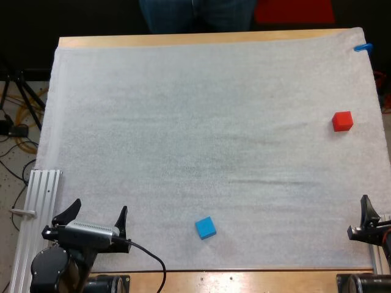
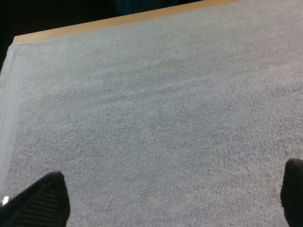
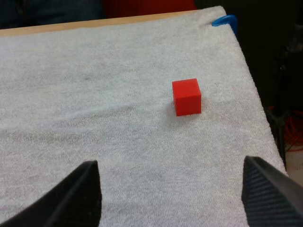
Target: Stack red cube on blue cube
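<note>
Find the right gripper with fingers spread wide and gripping nothing in its wrist view, short of the red cube near the right edge of the mat, but catch just one finger in the high view, the rest cut off. Find the left gripper released too, over bare mat at the near left, with the blue cube near the front edge, well apart from the red. Beyond the table, make out a person's legs and a red object, cut off above.

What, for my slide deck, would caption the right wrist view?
Open right gripper faces the red cube on the white mat, not yet grasped.
</note>
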Tool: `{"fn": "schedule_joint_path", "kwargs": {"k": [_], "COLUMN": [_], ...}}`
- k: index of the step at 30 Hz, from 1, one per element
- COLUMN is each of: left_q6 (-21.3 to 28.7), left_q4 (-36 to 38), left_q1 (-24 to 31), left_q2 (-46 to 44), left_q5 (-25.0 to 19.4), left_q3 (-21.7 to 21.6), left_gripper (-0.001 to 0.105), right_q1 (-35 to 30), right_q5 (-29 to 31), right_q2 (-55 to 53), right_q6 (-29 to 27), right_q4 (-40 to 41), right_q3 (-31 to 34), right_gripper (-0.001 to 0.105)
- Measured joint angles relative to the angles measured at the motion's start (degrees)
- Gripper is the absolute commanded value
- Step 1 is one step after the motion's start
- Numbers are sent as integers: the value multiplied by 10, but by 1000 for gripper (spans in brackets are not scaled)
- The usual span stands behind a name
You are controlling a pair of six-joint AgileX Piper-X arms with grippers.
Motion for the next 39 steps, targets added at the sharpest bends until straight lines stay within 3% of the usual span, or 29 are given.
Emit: {"fn": "schedule_joint_path", "kwargs": {"k": [24,32,39], "left_q6": [0,0,0], "left_q4": [0,0,22], "left_q1": [0,-50,-140], "left_q2": [0,8,109], "left_q5": [10,26,39], "left_q3": [-4,-87,-168], "left_gripper": [87,87,87], "right_q1": [0,0,0], "right_q5": [0,11,11], "right_q2": [0,38,143], "right_q6": [0,0,0], "right_q4": [4,11,42], "right_q3": [-7,-87,-172], "right_gripper": [62,62,62]}}
